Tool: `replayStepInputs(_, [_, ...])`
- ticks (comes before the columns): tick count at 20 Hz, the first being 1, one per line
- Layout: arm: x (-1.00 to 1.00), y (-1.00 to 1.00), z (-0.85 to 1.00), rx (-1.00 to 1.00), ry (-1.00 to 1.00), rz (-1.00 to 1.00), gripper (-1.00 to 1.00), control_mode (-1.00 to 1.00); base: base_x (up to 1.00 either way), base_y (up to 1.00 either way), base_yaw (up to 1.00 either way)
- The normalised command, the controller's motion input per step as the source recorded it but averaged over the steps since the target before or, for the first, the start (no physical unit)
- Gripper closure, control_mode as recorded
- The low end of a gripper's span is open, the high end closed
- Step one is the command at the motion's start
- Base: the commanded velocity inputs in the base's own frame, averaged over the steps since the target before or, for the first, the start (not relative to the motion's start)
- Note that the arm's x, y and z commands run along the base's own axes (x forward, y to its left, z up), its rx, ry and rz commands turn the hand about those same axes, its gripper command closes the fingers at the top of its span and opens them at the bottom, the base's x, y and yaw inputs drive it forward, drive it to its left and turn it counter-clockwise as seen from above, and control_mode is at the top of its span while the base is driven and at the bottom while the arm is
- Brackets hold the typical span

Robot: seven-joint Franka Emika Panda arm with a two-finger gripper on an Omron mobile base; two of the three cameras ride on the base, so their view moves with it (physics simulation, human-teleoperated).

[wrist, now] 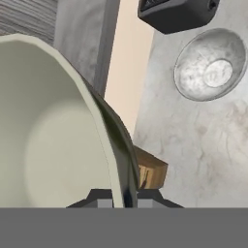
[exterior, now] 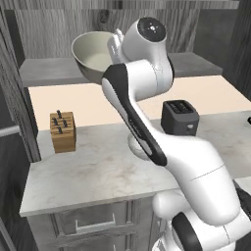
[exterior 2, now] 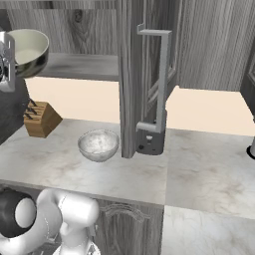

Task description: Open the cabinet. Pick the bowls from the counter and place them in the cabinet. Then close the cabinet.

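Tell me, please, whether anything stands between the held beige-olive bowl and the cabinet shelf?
Nothing visible does: the beige-olive bowl, pinched at its rim by the tool, hangs right at the bare grey shelf, door swung aside.

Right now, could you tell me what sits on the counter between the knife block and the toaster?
In the right base view, the marbled bowl stands between the knife block and the toaster.

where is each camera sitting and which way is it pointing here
Left base view: behind the arm's left, facing forward and down at the counter; the white arm fills the right.
Right base view: behind its right, facing the open cabinet door; arm at lower left.
Hand view: on the hand, looking along the gripper shut on the beige bowl rim.
All share that bowl and the knife block.
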Motion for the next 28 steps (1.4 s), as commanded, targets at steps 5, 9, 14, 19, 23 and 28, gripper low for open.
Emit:
replayStepInputs(5, [0.38, 0.12, 0.02, 0.00, -0.01, 0.03, 1.00, -1.00, 0.00, 0.00, 0.00])
replayStepInputs(9, [0.34, 0.22, 0.00, 0.00, 0.00, 0.03, 1.00, -1.00, 0.00, 0.00, 0.00])
replayStepInputs(14, [0.41, 0.22, 0.00, 0.00, 0.00, 0.03, 1.00, -1.00, 0.00, 0.00, 0.00])
replayStepInputs(19, [0.42, 0.03, 0.00, 0.00, 0.00, 0.10, 1.00, -1.00, 0.00, 0.00, 0.00])
replayStepInputs(23, [0.29, 0.00, 0.00, -0.01, -0.01, 0.15, 1.00, -1.00, 0.00, 0.00, 0.00])
replayStepInputs(28, [0.18, 0.00, 0.00, -0.03, -0.03, 0.14, 1.00, -1.00, 0.00, 0.00, 0.00])
